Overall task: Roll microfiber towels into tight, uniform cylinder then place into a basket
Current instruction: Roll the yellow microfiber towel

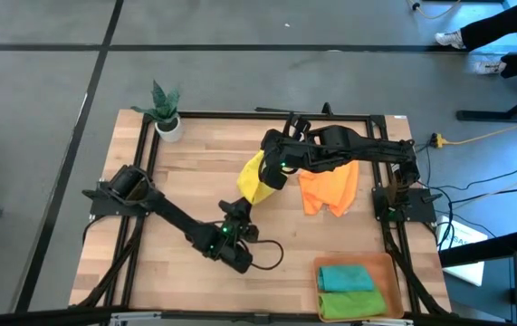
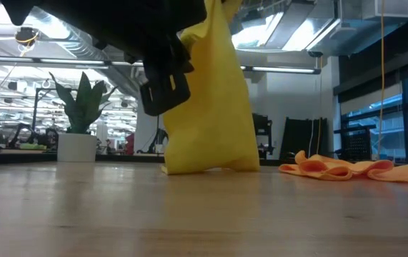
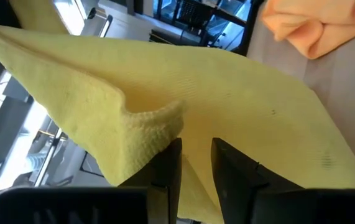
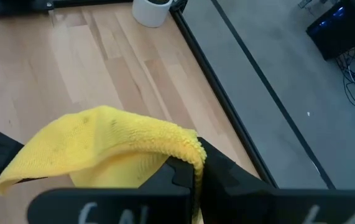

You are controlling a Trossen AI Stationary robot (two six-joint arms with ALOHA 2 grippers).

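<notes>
The yellow towel [image 1: 256,181] hangs upright at mid-table, with its top in my right gripper [image 1: 276,170], which is shut on it high above the table. My left gripper [image 1: 243,213] reaches level into the towel's near side, part open around the cloth. An orange towel [image 1: 329,188] lies crumpled flat on the table to the right. The basket [image 1: 390,263] stands at the near right corner and holds a teal roll [image 1: 344,276] and a green roll [image 1: 353,303]. My left gripper [image 3: 196,168] has yellow cloth between its two close-set fingers, at a bunched fold [image 3: 155,127] on the towel's side, partway up. The fingers come in level from the table's near left. How many layers they have between them cannot be seen. My right gripper [image 4: 197,186] pinches the towel's top edge [image 4: 186,142] between its fingers, which slant down from above. The cloth drapes over the fingertips. The towel hangs below the gripper, and its lower end [image 2: 211,168] rests on the table.
A small white plant pot [image 1: 167,125] stands at the far left corner. A black frame [image 1: 145,145] runs along the table's edges. Bare wood lies left of the yellow towel and in front of it.
</notes>
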